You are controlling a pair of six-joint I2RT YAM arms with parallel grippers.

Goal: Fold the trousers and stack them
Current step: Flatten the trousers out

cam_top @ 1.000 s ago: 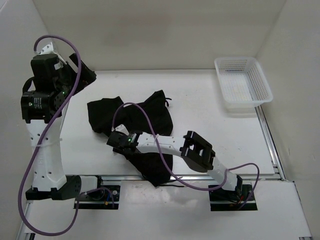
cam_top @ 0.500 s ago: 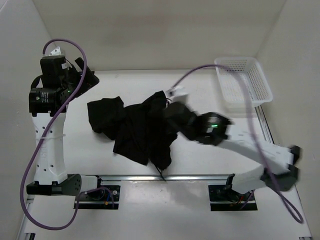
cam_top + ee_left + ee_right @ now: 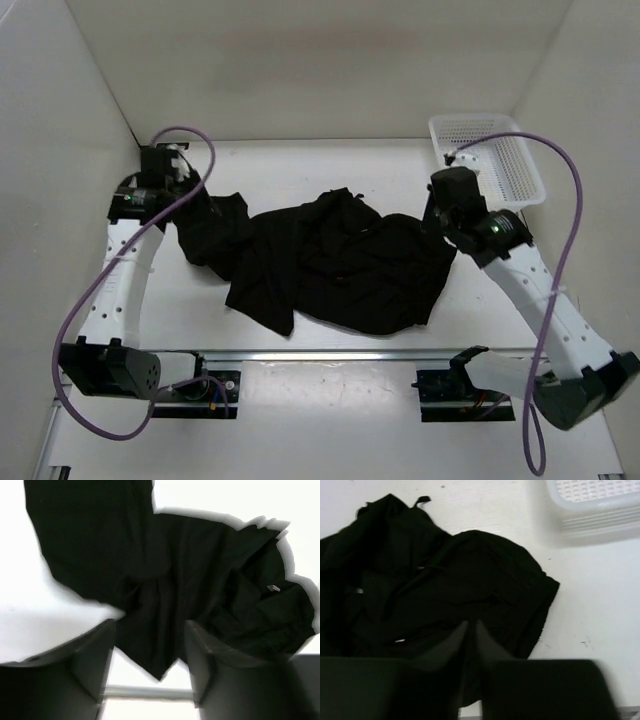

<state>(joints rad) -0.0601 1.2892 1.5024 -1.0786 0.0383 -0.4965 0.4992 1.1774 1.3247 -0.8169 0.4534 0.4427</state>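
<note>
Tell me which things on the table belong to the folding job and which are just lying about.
Part of the job: black trousers, crumpled mid-table; left gripper; right gripper.
Just lying about: white mesh basket, far right corner.

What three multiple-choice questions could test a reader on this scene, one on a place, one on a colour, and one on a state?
1. Where on the table does the white basket stand?
A. at the far right corner
B. at the near left corner
C. in the middle

2. What colour are the trousers?
A. red
B. white
C. black

3. How do the trousers lie?
A. folded in a neat stack
B. crumpled and spread out across the table
C. inside the basket

Answers:
1 A, since the top view shows the basket by the back wall on the right.
2 C, since the cloth is plain black in all views.
3 B, since the cloth lies loose and wrinkled, with no tidy fold.
</note>
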